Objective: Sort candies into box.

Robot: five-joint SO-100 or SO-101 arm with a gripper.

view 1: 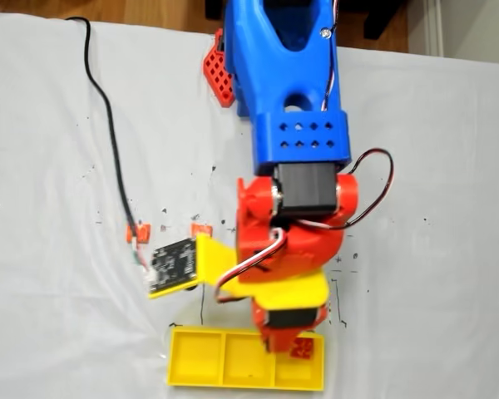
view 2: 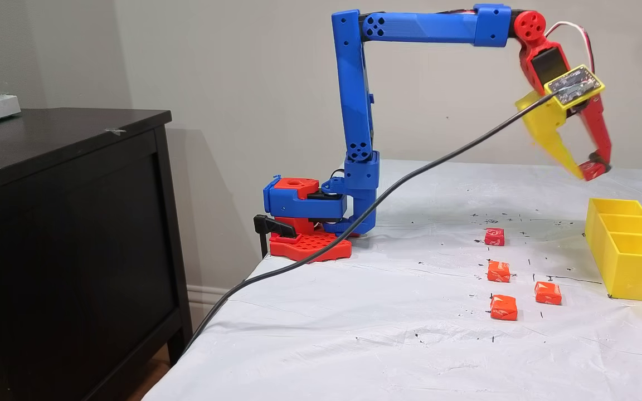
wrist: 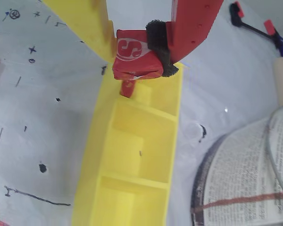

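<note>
Even, soft indoor light fills all three pictures, with no hard glare. In a fixed view from the side, with the tall blue and red plastic robot arm [view 2: 354, 111], a faint wide shadow lies on the beige wall beside the dark wooden cabinet [view 2: 64, 234], which stays deep and dim. The top-down fixed view is softly blurred throughout, its white cloth-covered table [view 1: 50, 166] bright and slightly washed out. The wrist view is dimmer and bluish; the open printed book [wrist: 245, 183] at its edge looks smeared.

Red candy [wrist: 134, 59] above yellow box [wrist: 132, 155]
</note>
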